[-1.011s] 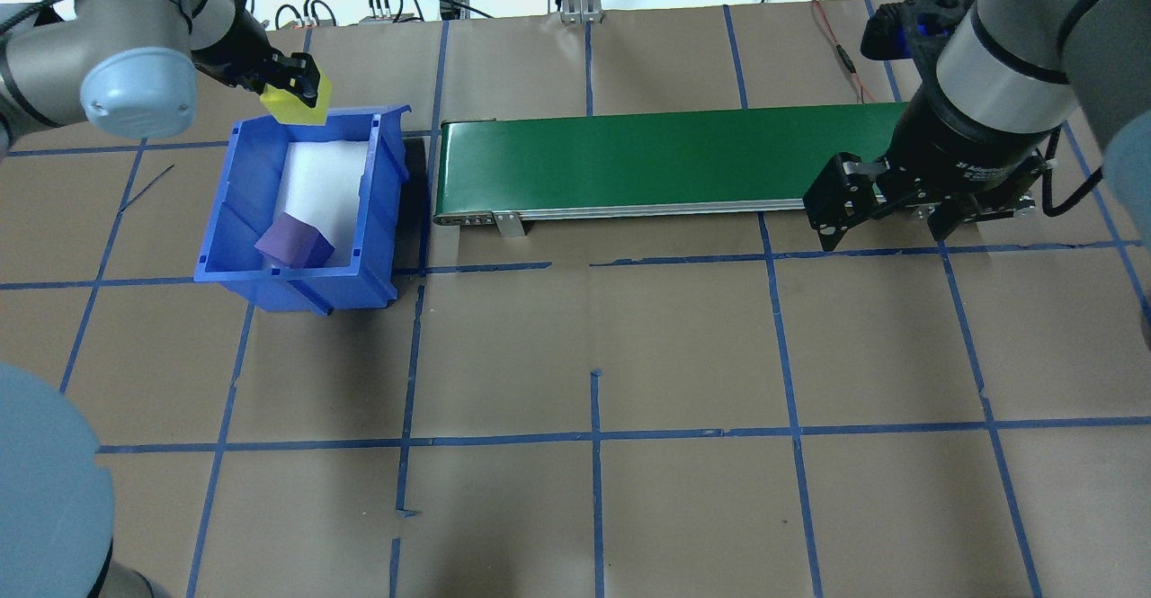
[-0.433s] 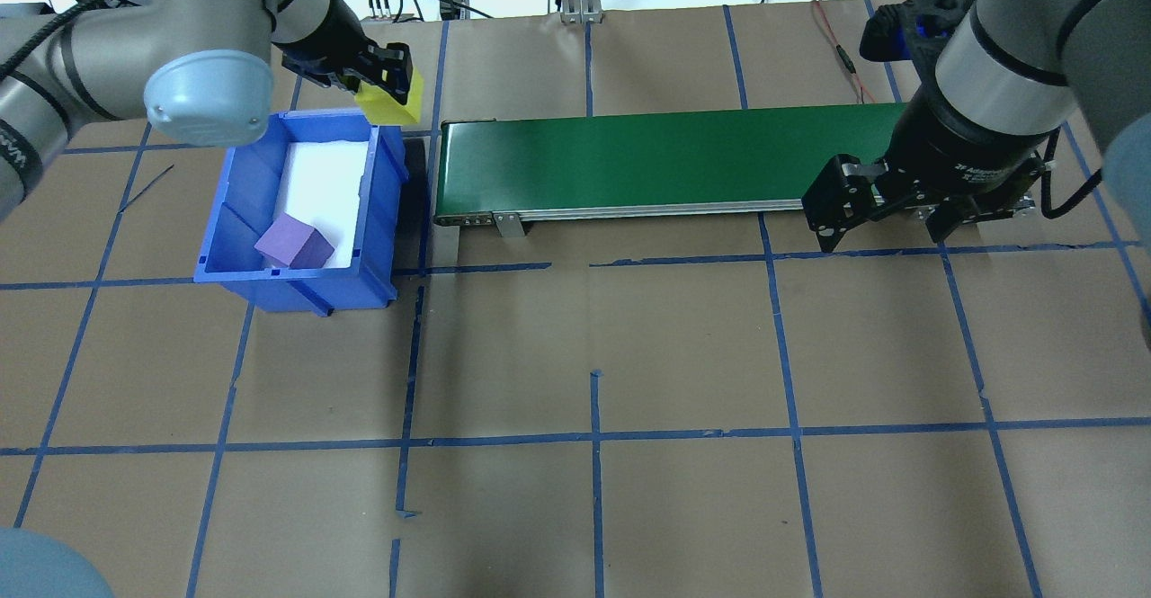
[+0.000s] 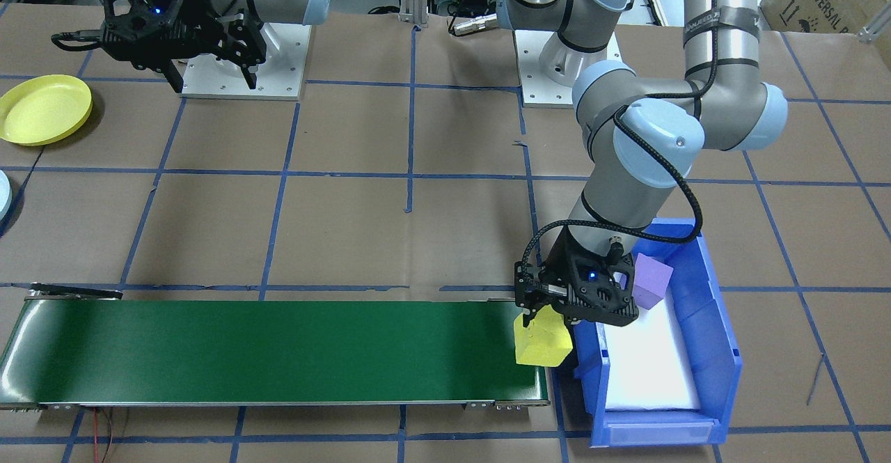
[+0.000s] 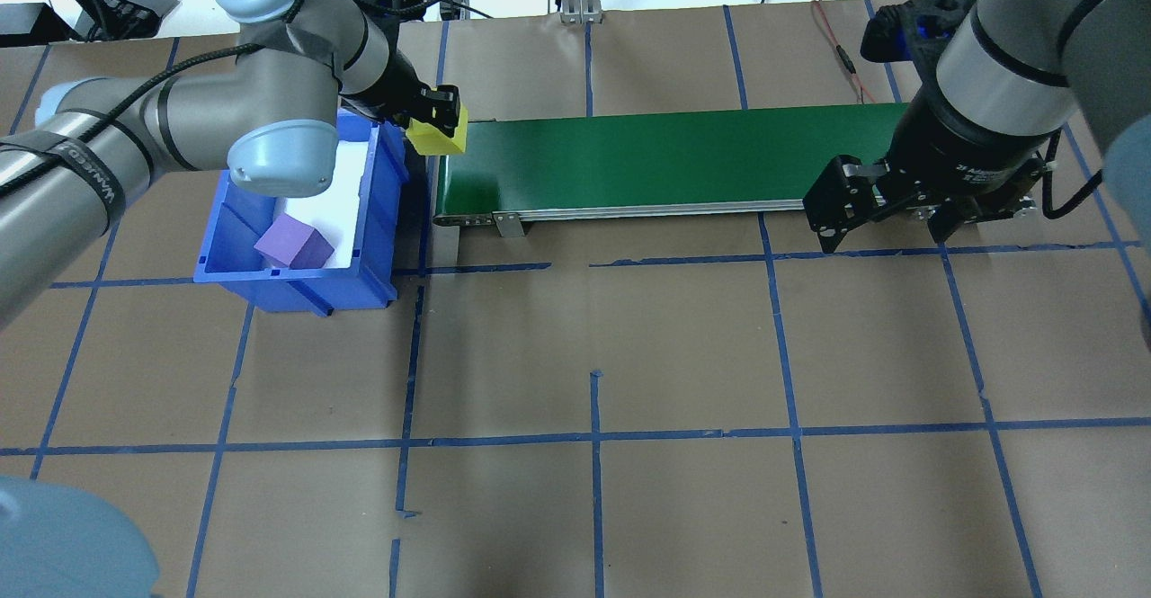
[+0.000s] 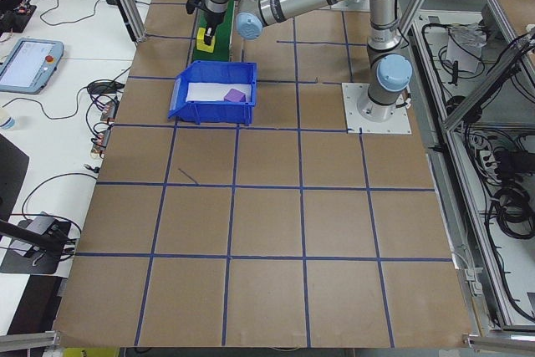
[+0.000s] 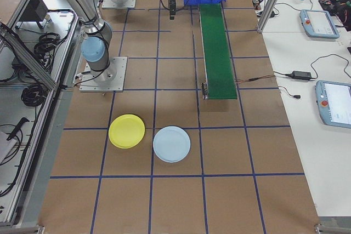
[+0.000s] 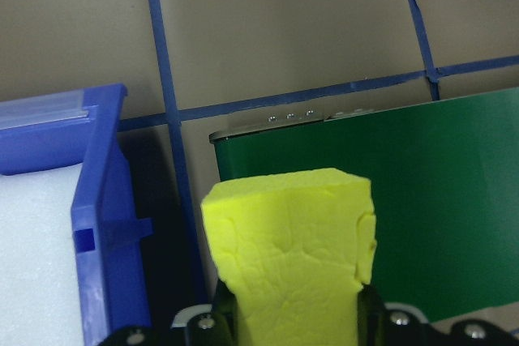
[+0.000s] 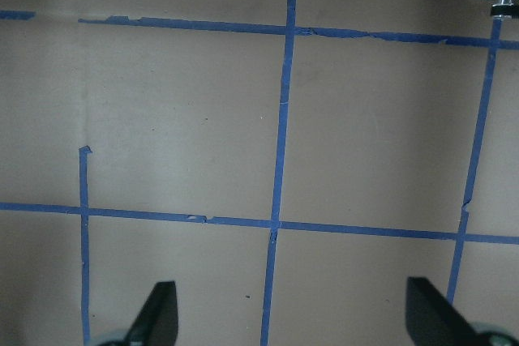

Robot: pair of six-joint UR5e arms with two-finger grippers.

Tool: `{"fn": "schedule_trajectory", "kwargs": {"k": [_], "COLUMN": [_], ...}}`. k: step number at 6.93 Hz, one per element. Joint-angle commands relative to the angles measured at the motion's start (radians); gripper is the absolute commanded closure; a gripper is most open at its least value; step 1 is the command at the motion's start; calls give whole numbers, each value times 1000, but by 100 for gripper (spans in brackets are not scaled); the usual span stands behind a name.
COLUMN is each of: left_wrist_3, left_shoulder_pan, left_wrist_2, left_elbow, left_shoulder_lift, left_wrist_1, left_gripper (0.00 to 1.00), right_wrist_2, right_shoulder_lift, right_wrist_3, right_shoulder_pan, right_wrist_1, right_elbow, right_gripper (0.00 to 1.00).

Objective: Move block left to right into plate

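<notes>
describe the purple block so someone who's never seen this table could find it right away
Start at the long green conveyor belt; at its end near the robot's left arm sits a blue bin with a white liner. The purple block lies inside, in the corner nearest the robot. The only other block, the yellow block, is held outside the bin by the left gripper.

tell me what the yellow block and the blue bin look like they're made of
The yellow block held in the left hand looks like soft foam: matte, with a cracked, crumbly surface and ragged edges. The blue bin looks like rigid moulded plastic: smooth, slightly glossy walls with ribs and slots. Its white liner may be foam too.
</notes>
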State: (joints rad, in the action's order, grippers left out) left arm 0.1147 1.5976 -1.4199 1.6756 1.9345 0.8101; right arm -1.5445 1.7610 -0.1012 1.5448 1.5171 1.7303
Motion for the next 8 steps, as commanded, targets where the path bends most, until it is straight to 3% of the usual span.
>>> {"fn": "schedule_trajectory", "kwargs": {"k": [1,2,3,5,7,8], "left_wrist_3": [-18,-39,-49,-78,-70,-63], "left_shoulder_pan": [36,60,65,65,38,-47], "left_wrist_2": [3,-2,-2,-26,-161,-162], "left_elbow": [12,12,10,1,-48,-74], "left_shoulder_lift": [40,63,64,29,-37,-58], "left_wrist_1": [-58,-58,-57,-48,22,84], "left_gripper": [67,58,1,0,0,0], "right_wrist_2": [-2,-2,-3,-2,-2,-2], "right_shoulder_lift": [0,0,0,0,0,0], "right_wrist_3": [0,-2,-2,-2,0,-2], "right_shoulder_pan": [-2,0,-2,0,0,0], "right_wrist_1": [0,0,-2,-2,-2,-2], "right_elbow": [0,0,0,0,0,0], "right_gripper": [0,0,0,0,0,0]}}
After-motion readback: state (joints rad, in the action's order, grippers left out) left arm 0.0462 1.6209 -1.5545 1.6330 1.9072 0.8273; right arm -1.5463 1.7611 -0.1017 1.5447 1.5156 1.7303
